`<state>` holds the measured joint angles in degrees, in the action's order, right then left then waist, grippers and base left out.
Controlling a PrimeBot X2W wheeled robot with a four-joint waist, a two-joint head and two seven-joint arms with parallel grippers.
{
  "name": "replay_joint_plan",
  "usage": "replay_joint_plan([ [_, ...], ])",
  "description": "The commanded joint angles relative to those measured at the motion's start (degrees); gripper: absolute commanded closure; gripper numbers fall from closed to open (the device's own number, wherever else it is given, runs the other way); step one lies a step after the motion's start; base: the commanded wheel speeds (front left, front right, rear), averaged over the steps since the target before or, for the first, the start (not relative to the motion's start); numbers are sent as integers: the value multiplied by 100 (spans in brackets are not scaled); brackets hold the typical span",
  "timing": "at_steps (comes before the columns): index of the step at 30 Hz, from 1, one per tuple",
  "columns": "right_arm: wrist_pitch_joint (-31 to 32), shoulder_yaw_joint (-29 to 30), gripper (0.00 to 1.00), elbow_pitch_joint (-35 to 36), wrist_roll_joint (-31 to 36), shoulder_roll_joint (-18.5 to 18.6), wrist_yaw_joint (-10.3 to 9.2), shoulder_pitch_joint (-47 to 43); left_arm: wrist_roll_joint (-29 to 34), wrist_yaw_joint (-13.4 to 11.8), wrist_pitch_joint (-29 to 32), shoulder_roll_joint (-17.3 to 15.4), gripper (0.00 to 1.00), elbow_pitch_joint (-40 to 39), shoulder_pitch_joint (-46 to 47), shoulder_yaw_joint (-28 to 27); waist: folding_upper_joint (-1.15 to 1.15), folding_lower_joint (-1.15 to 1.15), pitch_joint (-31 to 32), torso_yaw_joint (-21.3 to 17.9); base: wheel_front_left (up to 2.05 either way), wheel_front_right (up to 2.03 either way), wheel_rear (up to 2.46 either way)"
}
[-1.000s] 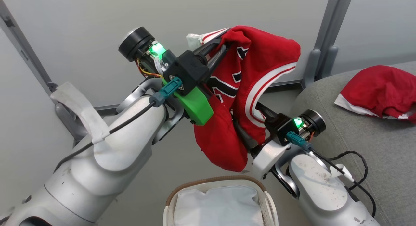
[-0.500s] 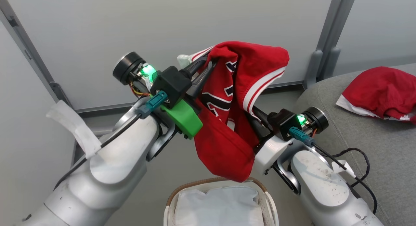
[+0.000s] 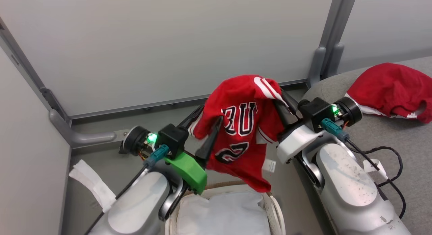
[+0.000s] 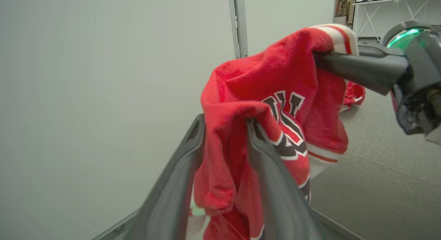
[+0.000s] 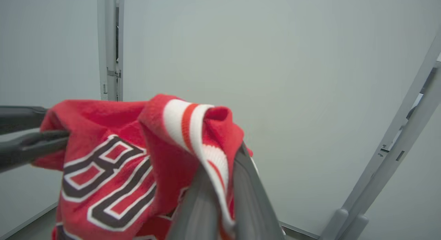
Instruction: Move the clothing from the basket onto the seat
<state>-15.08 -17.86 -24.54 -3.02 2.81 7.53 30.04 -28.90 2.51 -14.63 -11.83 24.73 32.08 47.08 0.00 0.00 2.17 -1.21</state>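
Red knit with a white striped hem is sitting pinched between the two fingers of the right gripper, which are pressing together on that edge of the jersey. The left gripper is standing with its jaws well parted. A fold of the same jersey is hanging down through the gap and lying over one finger, so it is draping there rather than being clamped. From the wrist view I cannot be sure whether the cloth is snagging on the inner pad.

Between the two arms the jersey is hanging in the air, its navy-and-white lettering facing the head camera. Its lowest corner is dangling just above the brown rim of the laundry basket, where the white liner is lying. To the robot's right the grey sofa cushion is carrying a second red garment, well apart from the held one.

The set-down on the cushion is not yet done. The risk, as I judge it, is coming from the single firm hold. If the fold is catching on the left finger while the right arm is swinging toward the cushion, the hem could be tugged out of the pinch. The jersey would then be dropping back into the basket or onto the floor. The dangling corner could also be dragging on the basket rim.
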Motion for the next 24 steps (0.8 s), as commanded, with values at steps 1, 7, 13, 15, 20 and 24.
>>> replay_joint_plan([
  [1, -12, 45, 100, 79, 42, 16, -8, 77, -5, -36, -30, 37, 0, 63, -146, -6, 0, 0, -32, -37, 0, 0, 0],
  [7, -12, 216, 100, 317, 157, 16, -8, 189, 24, -34, -61, 299, 0, 173, -600, -158, 0, 0, -84, -114, 0, 0, 0],
  [13, -13, 345, 100, 442, 265, 16, -8, 201, 189, 21, -58, 482, 0, 112, -1057, -432, 0, 0, -125, -161, 0, 0, 0],
  [15, -13, 387, 100, 444, 287, 16, -8, 153, 257, 44, -59, 519, 0, 82, -1187, -544, 0, 0, -138, -178, 0, 0, 0],
  [20, -13, 451, 100, 454, 299, 18, -8, 102, 411, 64, -58, 607, 0, -11, -1439, -806, 0, 0, -189, -294, 0, 0, 0],
  [24, -13, 462, 100, 475, 313, 18, -8, 172, 600, 80, -60, 618, 0, -110, -1563, -1019, 0, 0, -272, -560, 0, 0, 0],
])
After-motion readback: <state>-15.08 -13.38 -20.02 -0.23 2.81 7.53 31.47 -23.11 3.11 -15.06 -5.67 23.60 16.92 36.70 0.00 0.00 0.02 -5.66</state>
